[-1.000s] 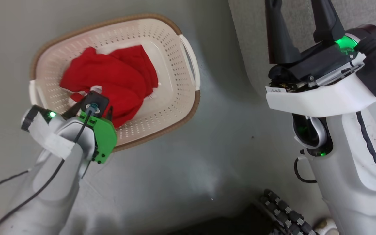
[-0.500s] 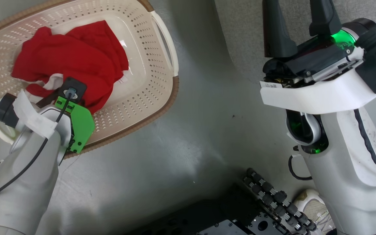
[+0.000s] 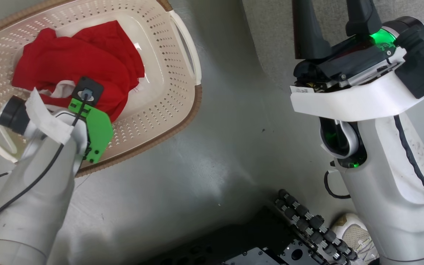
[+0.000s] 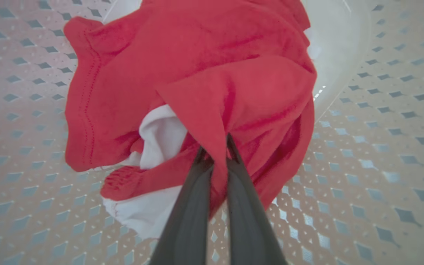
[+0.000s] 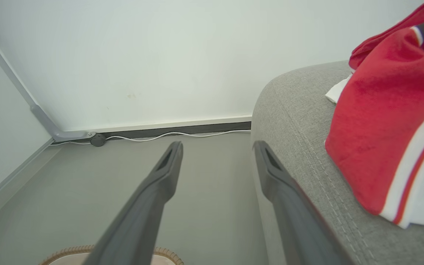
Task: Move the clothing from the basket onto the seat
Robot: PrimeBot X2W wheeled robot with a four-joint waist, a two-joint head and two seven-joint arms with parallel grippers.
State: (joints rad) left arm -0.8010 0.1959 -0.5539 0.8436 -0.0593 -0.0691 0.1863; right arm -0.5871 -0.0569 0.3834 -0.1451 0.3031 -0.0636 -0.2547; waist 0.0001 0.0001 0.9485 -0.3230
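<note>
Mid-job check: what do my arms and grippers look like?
Left arm: pale grey shell, black cable, white tape, bright green bracket. Right arm: white shell, black wrist housing, green light. Left gripper and right gripper: two long dark fingers each.

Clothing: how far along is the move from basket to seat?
Done: one striped red garment lies on the grey seat. In hand: left gripper shut on the second red garment, inside the basket. Remaining: lift it out and carry it over. The right gripper is open, empty.

Left gripper (image 4: 215, 145) tight on clothing (image 4: 197, 66)
</note>
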